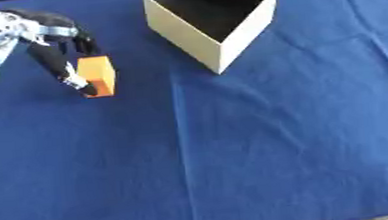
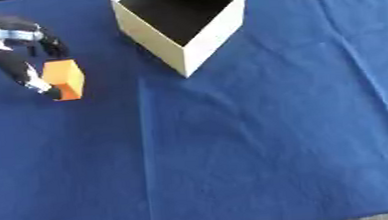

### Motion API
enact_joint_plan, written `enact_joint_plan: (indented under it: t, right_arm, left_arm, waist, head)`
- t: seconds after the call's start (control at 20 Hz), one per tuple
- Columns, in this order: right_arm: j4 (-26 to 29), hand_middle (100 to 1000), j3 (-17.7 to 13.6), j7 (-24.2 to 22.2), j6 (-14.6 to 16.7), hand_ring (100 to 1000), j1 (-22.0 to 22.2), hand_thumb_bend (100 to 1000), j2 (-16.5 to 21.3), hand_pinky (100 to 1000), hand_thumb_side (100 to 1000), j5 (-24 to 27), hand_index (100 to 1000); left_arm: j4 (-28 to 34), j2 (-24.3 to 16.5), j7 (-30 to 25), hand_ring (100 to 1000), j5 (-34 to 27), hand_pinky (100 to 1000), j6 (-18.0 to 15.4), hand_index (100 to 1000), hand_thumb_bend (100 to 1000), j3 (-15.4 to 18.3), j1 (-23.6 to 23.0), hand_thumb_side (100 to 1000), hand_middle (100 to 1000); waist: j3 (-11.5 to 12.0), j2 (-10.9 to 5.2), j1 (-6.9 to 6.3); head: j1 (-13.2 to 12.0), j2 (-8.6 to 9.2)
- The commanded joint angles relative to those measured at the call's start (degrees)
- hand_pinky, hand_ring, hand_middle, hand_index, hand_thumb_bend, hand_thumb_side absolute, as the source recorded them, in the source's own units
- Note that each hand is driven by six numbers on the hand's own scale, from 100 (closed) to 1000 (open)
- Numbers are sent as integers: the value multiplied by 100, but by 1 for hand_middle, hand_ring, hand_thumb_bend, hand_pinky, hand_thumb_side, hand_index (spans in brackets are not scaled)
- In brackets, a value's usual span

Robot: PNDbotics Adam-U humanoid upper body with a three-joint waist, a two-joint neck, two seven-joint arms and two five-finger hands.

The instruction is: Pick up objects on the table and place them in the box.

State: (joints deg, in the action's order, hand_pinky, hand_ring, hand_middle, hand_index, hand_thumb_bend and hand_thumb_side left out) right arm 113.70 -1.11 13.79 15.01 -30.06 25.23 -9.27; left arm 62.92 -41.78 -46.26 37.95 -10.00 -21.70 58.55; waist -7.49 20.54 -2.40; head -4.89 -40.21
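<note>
An orange block (image 1: 99, 75) stands on the blue cloth at the upper left. My left hand (image 1: 59, 53) comes in from the left edge, and its black fingers (image 1: 74, 80) and thumb curl round the block from above and from the left side. The cream cardboard box (image 1: 218, 47) stands open at the top centre, to the right of the block, and its dark inside shows nothing. My right hand shows in neither view.
A blue cloth (image 1: 236, 153) covers the whole table, with a crease running down its middle. The table's front edge shows at the bottom right corner (image 2: 374, 218).
</note>
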Motion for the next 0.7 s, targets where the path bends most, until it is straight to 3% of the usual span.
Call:
enact_joint_plan:
  t: [0.05, 0.15, 0.35, 0.7]
  right_arm:
    - [89, 613, -77, 43, -8, 678, -51, 100, 60, 774, 816, 25, 752]
    - [89, 613, -80, 56, -18, 678, -43, 100, 58, 774, 817, 27, 752]
    - [89, 613, -81, 69, -33, 679, -33, 100, 55, 774, 817, 27, 752]
    - [89, 613, -93, 89, -47, 679, -17, 100, 41, 775, 816, 19, 752]
  left_arm:
    - [45, -73, 212, 671, 109, 547, 3, 701, 529, 61, 119, 550, 549]
    - [77, -71, 344, 605, 130, 480, 33, 649, 425, 62, 134, 547, 502]
    - [167, -88, 560, 503, 109, 364, 142, 536, 100, 74, 171, 446, 415]
    - [296, -135, 814, 444, -29, 288, 341, 479, 100, 91, 191, 355, 360]
  waist:
    - [-12, -107, 7]
    - [-10, -109, 12]
    - [0, -120, 16]
    - [-17, -156, 12]
  head:
    - [-22, 26]
    - [-26, 14]
    - [-33, -4]
    - [-36, 7]
